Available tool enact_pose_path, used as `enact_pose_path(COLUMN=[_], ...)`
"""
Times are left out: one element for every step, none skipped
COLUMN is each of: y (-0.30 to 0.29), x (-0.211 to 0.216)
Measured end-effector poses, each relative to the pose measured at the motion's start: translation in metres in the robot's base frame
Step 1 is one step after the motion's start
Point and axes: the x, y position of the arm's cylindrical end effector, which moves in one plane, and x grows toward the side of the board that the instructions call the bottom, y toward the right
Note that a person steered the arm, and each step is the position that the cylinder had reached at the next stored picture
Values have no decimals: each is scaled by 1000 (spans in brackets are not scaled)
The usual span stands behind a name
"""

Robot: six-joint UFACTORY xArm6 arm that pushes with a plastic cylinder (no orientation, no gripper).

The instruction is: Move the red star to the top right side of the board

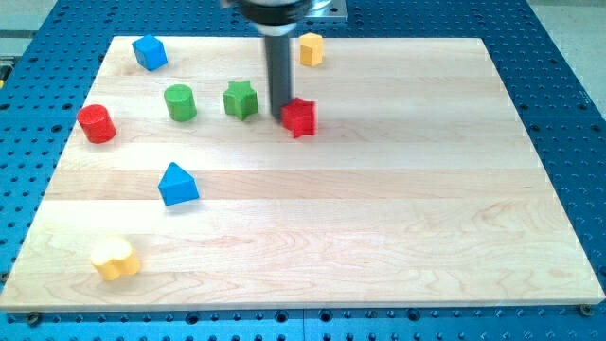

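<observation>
Pale wooden board [379,237] on a blue perforated table [568,57] is seen, with the red star [300,117] lying above centre, at about 12 o'clock from the board's middle. My tip [283,115] (a bare rod, nothing gripped) is pressed against the star's 9 o'clock side. At 9 o'clock of the tip a green star [240,98] is seen nearby; a yellow block [311,48] lies at 1 o'clock.

Green star [240,99] beside green cylinder [180,102].
</observation>
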Motion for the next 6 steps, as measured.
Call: enact_pose_path(y=[-34, -13, 48, 94, 129, 123], x=[25, 59, -7, -67, -76, -64])
